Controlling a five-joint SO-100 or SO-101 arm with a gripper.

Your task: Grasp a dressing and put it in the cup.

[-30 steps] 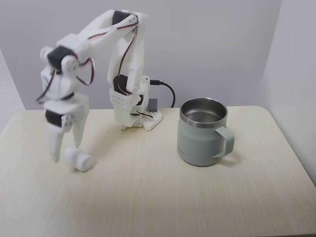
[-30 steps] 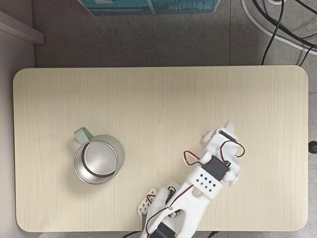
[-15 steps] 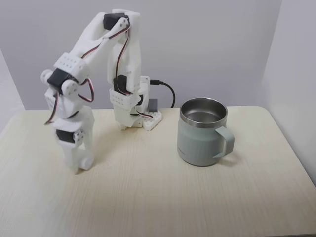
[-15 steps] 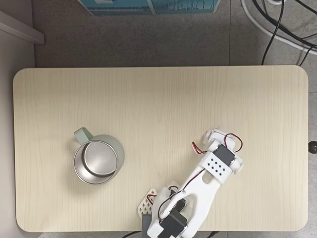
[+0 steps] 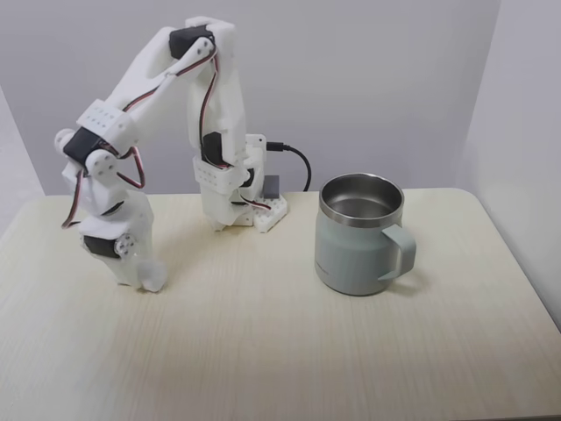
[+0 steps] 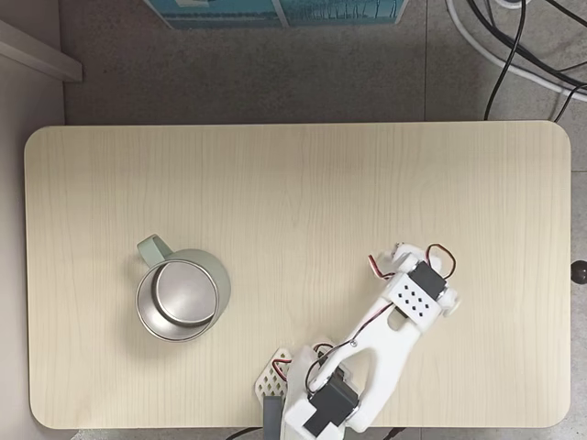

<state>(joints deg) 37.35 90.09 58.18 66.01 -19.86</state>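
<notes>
**Operator:** One change to report, or more?

**Technician:** One main change. A second ago you had the claw hanging over the table with its fingers spread on either side of the dressing, which lay in plain sight on the wood. Now, in a fixed view, the claw [image 5: 147, 282] is down at the tabletop and only the dressing's white end still shows at the claw's tip; judge the rest to be under or inside the claw. You cannot tell from either fixed view whether the fingers are apart or already clamped on the roll, because the claw's white body covers them.

**Operator:** What does that mean for the task?

**Technician:** You are at the grasp step. Nothing has been lifted yet.

**Operator:** Anything else different?

**Technician:** The arm [image 6: 371, 353] has folded lower and drawn slightly toward its base in a fixed view. The cup [image 5: 359, 235] has not moved; it stands upright, well apart from the claw, with its handle toward the camera's right, and its steel inside looks empty [image 6: 182, 295].
</notes>
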